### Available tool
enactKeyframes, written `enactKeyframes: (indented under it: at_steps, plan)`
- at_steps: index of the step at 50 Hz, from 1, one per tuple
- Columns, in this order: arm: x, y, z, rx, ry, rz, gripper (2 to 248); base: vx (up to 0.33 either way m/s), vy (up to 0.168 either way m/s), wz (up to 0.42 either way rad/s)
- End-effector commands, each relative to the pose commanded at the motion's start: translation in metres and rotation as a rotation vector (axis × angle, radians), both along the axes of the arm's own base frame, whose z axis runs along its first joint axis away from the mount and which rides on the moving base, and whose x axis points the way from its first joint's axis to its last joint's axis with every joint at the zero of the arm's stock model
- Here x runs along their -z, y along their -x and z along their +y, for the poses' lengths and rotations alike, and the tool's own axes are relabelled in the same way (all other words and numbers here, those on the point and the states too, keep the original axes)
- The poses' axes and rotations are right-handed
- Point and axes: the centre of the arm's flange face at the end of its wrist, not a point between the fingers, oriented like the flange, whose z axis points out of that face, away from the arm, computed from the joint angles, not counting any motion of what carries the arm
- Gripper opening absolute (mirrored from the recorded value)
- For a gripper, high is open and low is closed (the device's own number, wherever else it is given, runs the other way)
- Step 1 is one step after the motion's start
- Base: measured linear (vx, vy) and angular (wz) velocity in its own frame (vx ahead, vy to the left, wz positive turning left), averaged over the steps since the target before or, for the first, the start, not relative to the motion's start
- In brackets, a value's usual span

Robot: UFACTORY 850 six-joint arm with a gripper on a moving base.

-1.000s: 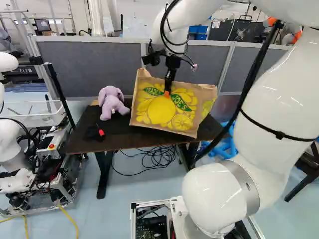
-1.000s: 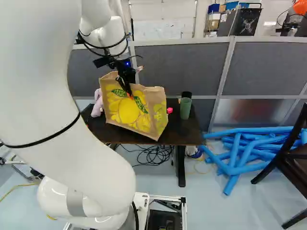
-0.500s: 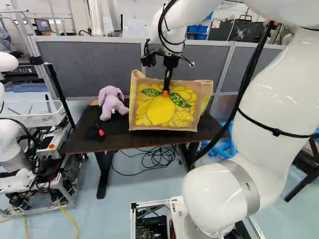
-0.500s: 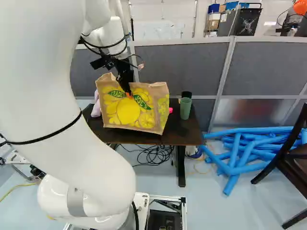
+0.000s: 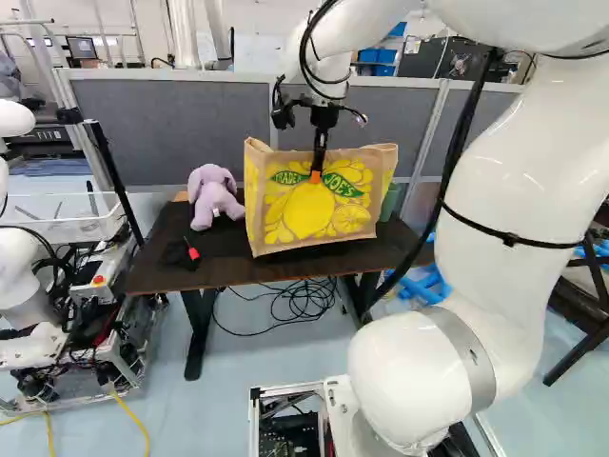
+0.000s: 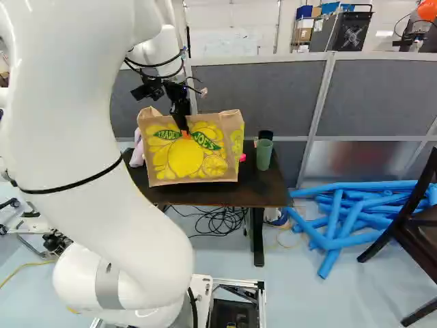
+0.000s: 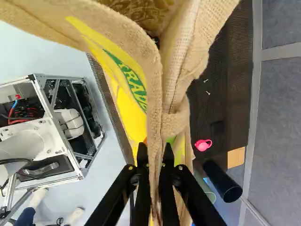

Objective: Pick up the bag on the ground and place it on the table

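Bag (image 5: 309, 211) is upright at the table (image 5: 219, 270), base at or just over the top; can't tell if the weight is down. My hand (image 7: 155, 149) is pinching one side's wall, near the mouth. Reads light, coarse woven, soft: folds at the rim, not fragile. Rim's a fair hold, but one-sided, so expect tilt and swing. I'd lower slowly, clear of the toy (image 5: 215, 197) and cup (image 6: 264, 154), then let go once it stands.
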Motion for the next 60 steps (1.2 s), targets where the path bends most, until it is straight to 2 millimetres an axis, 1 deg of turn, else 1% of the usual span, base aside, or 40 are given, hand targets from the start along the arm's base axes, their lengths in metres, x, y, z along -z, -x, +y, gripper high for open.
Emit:
enactKeyframes:
  at_steps: [47,60]
  plan:
    - [0.07,-0.033,0.004,0.003,0.011,0.129,22,0.0,0.0,0.0]
    - [0.074,-0.035,0.004,0.003,0.012,0.137,25,0.0,0.0,0.0]
